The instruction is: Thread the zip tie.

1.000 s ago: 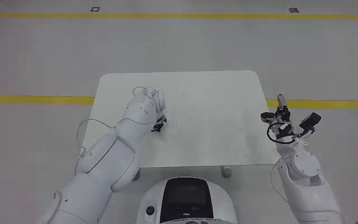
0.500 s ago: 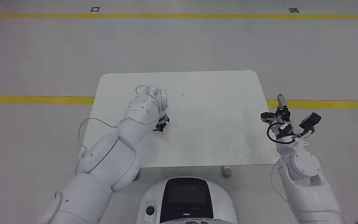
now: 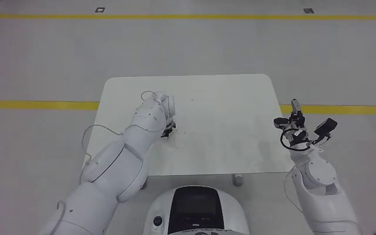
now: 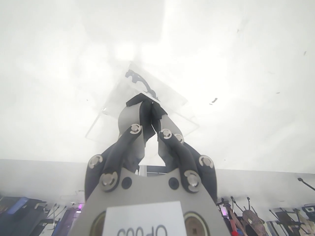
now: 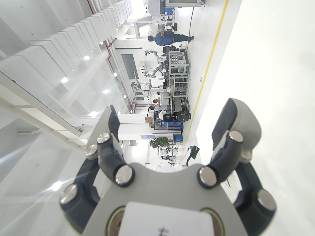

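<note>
From above, the left arm [image 3: 150, 117] hides most of the left gripper [image 3: 167, 130]. Close up, the zip tie [image 4: 140, 81] runs behind the closed fingertips [image 4: 133, 101], so I cannot tell if they pinch it.

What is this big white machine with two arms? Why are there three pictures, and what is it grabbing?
It is a robot with two arms, working at a white table. One picture comes from a camera above its arms, looking down. The other two come from little cameras on its wrists, so you see each arm's jaws up close. The left arm is over the table. Its jaws are closed, with their tips down at a clear flat piece lying on the table. A thin black strip shows on that piece. It may be the zip tie, but I cannot tell for sure. The right arm is off to the table's side. Its jaws are open with nothing in them, facing out into the room.
</note>
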{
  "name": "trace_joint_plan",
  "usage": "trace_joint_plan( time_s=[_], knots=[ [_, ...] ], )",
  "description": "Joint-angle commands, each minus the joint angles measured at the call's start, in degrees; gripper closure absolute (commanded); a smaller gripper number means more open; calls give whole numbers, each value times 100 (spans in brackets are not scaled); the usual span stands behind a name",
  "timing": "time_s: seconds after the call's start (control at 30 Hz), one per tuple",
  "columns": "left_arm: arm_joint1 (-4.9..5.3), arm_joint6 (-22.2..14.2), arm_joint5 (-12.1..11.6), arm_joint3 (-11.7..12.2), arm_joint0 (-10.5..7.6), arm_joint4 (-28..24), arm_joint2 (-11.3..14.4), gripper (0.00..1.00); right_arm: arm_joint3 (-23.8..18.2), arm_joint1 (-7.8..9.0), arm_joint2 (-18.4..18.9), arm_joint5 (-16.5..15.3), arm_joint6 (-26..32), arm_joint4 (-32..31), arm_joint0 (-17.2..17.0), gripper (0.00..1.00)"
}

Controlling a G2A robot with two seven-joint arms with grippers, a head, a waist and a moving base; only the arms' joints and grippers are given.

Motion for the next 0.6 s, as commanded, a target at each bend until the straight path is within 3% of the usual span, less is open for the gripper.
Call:
trace_joint_plan(
  time_s=[0.0,0.57],
  knots=[
    [-20,22,0,9,-9,8,24,100,0,0,0,0,0,0,0,0],
    [-250,241,0,373,-245,-83,160,100,0,0,0,0,0,0,0,0]
  ],
)
